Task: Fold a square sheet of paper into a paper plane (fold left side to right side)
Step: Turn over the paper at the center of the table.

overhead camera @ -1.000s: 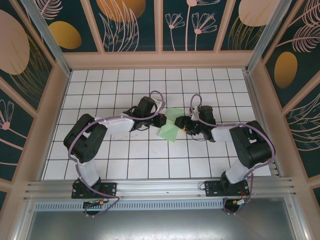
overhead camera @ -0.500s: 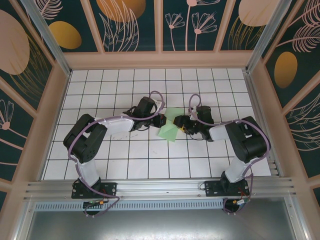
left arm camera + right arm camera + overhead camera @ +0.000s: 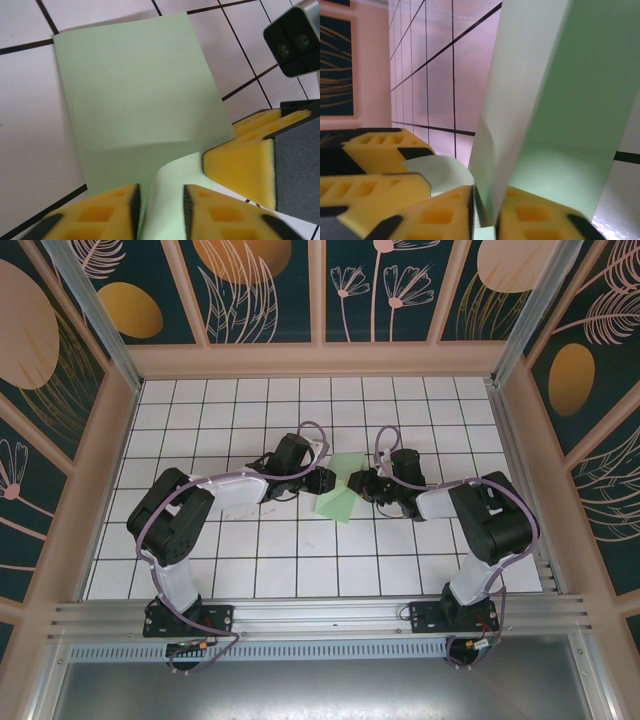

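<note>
The square sheet of paper (image 3: 338, 502) is pale green and lies partly folded on the white grid table between my two grippers. One flap stands up from the table. My left gripper (image 3: 329, 480) is at the sheet's left edge. In the left wrist view its yellow fingers (image 3: 112, 207) stand apart, with a curled corner of the sheet (image 3: 135, 90) lying loose between them. My right gripper (image 3: 357, 482) is at the sheet's right edge. In the right wrist view it (image 3: 486, 207) is closing on the raised flap of the sheet (image 3: 555, 100).
The two grippers nearly touch: the right finger (image 3: 245, 155) sits just beside the left jaws, and the left fingers (image 3: 375, 150) lie close beside the right jaws. Pink wooden walls (image 3: 320, 360) enclose the table (image 3: 250, 560). A metal rail (image 3: 320, 615) runs along the near edge.
My right gripper has nearly closed on the sheet's raised edge and shifted slightly left. My left gripper's jaws have parted from shut. The sheet has stayed in place.
</note>
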### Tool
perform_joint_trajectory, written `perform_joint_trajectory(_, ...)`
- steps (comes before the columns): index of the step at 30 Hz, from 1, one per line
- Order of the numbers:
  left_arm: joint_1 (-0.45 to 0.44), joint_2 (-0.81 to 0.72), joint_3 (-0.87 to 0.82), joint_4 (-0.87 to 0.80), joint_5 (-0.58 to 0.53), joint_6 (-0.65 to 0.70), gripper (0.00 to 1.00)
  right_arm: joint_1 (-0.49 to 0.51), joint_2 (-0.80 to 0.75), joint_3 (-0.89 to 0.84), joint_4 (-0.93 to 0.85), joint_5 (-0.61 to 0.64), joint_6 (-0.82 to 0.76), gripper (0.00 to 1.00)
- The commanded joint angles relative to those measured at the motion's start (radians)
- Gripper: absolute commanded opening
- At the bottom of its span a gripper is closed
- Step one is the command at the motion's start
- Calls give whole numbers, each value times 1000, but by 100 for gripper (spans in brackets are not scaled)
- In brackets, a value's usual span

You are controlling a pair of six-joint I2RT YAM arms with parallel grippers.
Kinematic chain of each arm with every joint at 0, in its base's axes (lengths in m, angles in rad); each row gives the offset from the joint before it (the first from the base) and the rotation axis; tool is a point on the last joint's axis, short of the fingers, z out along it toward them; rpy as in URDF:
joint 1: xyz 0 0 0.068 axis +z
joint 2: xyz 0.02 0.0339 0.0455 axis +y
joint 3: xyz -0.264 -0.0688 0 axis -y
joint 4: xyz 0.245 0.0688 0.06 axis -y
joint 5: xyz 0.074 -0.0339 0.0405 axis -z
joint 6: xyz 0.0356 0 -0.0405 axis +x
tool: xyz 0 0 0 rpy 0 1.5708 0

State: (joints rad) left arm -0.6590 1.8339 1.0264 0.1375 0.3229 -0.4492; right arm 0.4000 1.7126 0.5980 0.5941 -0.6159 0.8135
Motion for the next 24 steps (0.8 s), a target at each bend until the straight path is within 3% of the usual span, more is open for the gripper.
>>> perform_joint_trajectory(1,5,-51,-6,-17,-47,15,44,5,-2,34,-25,20,-40,11)
perform_joint_trajectory(5,23,-150,-30,-46,-79,18,64,-8,-68,36,-63,24,-101,0)
perform_joint_trajectory(12,117,-379,-155,46,3,-69,96,-103,-245,44,-84,-109,-233,0)
perform_joint_trajectory(18,204,-552,-239,260,248,-203,98,-163,-404,136,-157,-283,-338,0)
perform_joint_trajectory(24,207,-570,-222,518,472,-374,98,-153,-485,279,-209,-417,-383,0)
